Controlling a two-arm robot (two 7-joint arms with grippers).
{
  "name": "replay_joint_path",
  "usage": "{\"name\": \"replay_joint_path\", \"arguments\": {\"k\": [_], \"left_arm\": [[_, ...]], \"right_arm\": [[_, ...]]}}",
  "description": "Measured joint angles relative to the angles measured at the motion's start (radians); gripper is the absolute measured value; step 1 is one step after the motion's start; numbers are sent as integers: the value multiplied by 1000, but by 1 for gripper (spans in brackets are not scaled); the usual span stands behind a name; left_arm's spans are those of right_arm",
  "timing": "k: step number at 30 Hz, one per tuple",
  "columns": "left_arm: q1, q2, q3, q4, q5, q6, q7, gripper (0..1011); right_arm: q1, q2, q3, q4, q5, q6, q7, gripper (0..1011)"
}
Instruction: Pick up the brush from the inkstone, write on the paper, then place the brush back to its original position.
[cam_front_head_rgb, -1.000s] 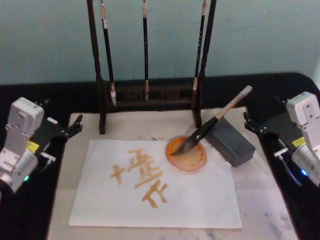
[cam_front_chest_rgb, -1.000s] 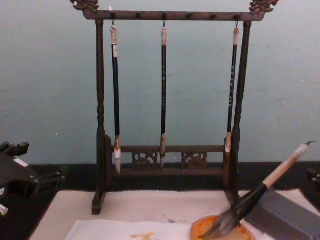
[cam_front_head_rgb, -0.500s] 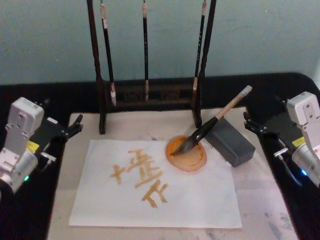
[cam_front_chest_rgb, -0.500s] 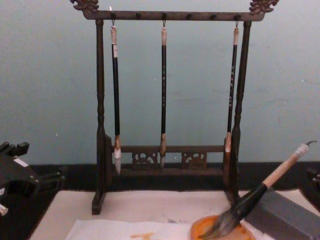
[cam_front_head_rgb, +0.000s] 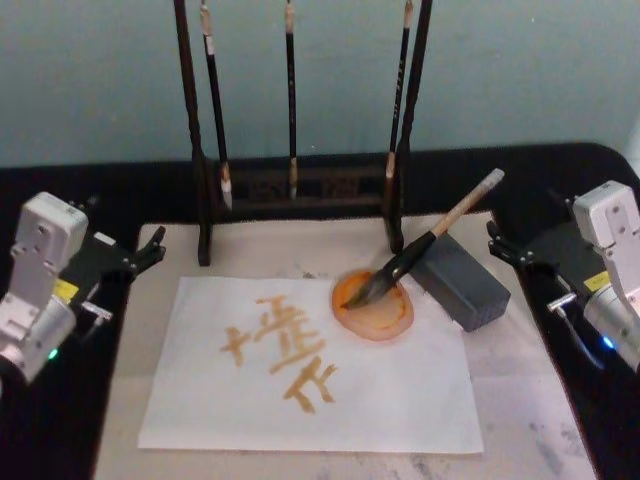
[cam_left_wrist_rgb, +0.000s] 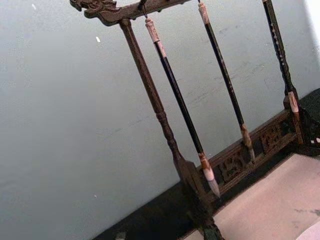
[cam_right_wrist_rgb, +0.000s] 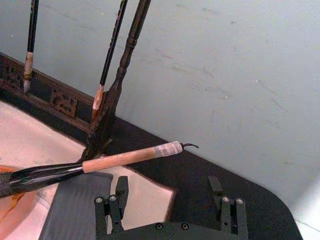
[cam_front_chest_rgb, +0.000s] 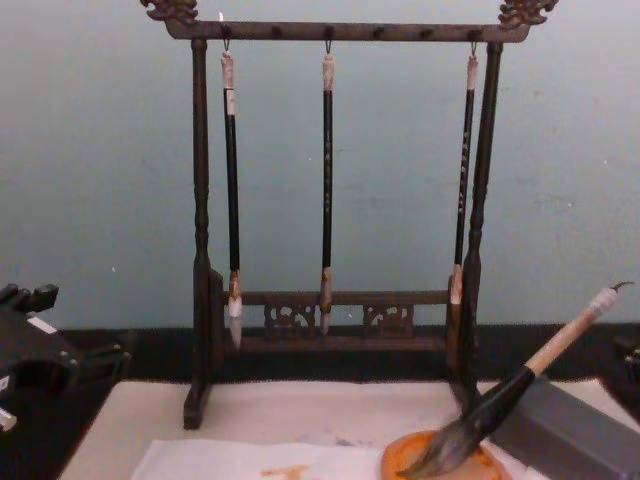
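Across the shallow round orange inkstone (cam_front_head_rgb: 388, 320) lies the brush (cam_front_head_rgb: 420, 250), bushy dark bristles in the dish and tan handle propped aslant on a grey rectangular block (cam_front_head_rgb: 468, 288), by the far right corner of the thin white paper (cam_front_head_rgb: 400, 400). All sit on a cream felt mat (cam_front_head_rgb: 525, 400) on the black desk (cam_front_head_rgb: 100, 190). The right gripper (cam_right_wrist_rgb: 167, 180), jaws wide and empty, hovers right of the block; the left gripper (cam_front_head_rgb: 145, 252), jaws parted and empty, sits at the mat's left edge.

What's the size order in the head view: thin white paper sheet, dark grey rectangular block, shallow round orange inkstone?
1. thin white paper sheet, clearly largest.
2-3. dark grey rectangular block and shallow round orange inkstone: too alike to rank.
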Motion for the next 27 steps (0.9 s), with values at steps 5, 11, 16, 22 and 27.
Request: {"name": "replay_joint_path", "arguments": {"k": [5, 11, 16, 22, 27], "left_arm": [[0, 0, 0, 0, 0, 0, 0, 1010], [0, 0, 0, 0, 0, 0, 0, 1010], [0, 0, 0, 0, 0, 0, 0, 1009], [0, 0, 0, 0, 0, 0, 0, 1010], [0, 0, 0, 0, 0, 0, 0, 1010]], "right_arm": [[0, 0, 0, 0, 0, 0, 0, 1000], [0, 0, 0, 0, 0, 0, 0, 1000], [-3, -2, 6, -2, 7, -4, 9, 1000], [-25, -21, 61, 5, 153, -29, 132, 1000], [-34, -50, 125, 31, 354, 3, 293, 1000]]}}
